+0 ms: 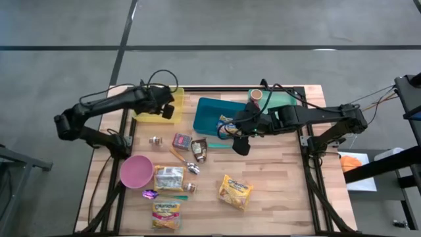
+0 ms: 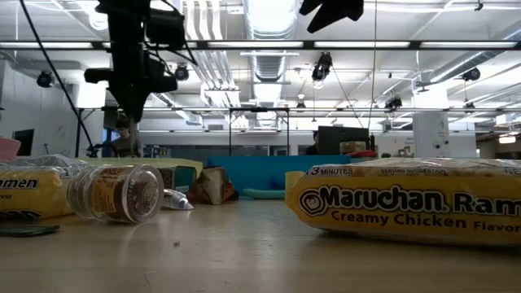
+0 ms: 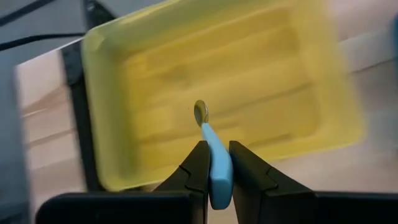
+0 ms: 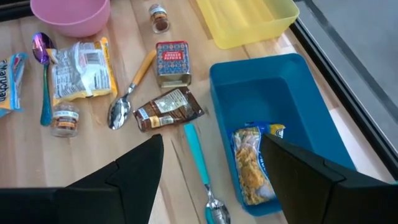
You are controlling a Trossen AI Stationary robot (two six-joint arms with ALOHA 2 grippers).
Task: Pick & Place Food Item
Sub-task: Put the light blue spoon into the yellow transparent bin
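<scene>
My left gripper (image 3: pixel 216 146) is over the yellow tray (image 3: pixel 261 68) at the table's far left (image 1: pixel 141 117), shut on a small spoon (image 3: pixel 208 134) with a light-blue handle. My right gripper (image 4: pixel 211 155) hangs open above the table beside the blue bin (image 4: pixel 261 93), nothing between its fingers. A blue food packet (image 4: pixel 252 165) lies flat on the bin's floor (image 1: pixel 227 123). In the high view my left gripper (image 1: pixel 168 110) is over the tray's right end, and my right gripper (image 1: pixel 241 141) is off the bin's near right corner. My left gripper pinches the spoon's light-blue handle (image 3: pixel 217 163) between its two fingers. The spoon runs along the fingers, and its metal bowl end (image 3: pixel 200 112) sticks out past the tips. The fingers slant down toward the tray. The spoon is lifted clear above the tray's inside.
On the wood lie a teal spoon (image 4: pixel 200 165), a brown packet (image 4: pixel 168 111), a red tin (image 4: pixel 171 62), an orange-handled spoon (image 4: pixel 134 81), small jars, a pink bowl (image 1: pixel 135 171) and ramen packs (image 1: pixel 235 191) (image 1: pixel 169 178). A green tray (image 1: pixel 279 99) sits far right.
</scene>
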